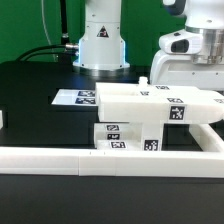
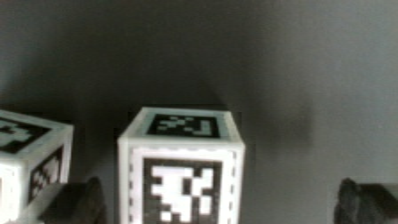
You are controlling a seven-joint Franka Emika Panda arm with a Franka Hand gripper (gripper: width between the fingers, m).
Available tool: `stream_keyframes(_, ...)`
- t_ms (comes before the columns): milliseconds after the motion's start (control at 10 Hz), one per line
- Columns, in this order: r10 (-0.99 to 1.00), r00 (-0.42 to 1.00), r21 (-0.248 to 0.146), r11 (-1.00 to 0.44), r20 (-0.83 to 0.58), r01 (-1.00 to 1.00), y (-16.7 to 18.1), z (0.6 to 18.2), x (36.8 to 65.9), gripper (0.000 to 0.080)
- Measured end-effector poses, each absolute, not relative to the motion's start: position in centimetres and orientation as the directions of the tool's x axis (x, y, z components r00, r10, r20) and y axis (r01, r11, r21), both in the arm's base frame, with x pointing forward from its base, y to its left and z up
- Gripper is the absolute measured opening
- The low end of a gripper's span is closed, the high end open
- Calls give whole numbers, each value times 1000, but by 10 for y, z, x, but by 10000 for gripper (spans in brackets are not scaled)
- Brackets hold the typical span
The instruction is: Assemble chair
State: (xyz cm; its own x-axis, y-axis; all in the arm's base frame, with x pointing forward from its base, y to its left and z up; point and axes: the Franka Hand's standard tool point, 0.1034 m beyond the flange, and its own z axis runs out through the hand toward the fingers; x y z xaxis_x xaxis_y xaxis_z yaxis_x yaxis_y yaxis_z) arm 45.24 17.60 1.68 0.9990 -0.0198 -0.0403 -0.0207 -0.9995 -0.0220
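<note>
Surfaces: chair parts [image 1: 150,105] white plastic, matt, smooth, crisp edges; square tags [image 2: 178,185] on them flat black-and-white print, no gloss; table [image 1: 30,85] black, matt, faint sheen under the lamps; border rail [image 1: 60,160] white, matt, smooth; arm base [image 1: 103,45] white shell, glossier, showing highlights.
</note>
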Motion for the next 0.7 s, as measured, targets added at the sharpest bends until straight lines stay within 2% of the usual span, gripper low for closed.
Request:
stream_keyframes(500, -17, 999, -16, -1000, -46, -18, 174, 7, 446, 649)
stream_keyframes(600, -19, 999, -15, -1000, -47, -19, 173, 7, 446, 525)
stream_keyframes(700, -21, 999, -15, -1000, -47, -22, 172, 7, 446, 525)
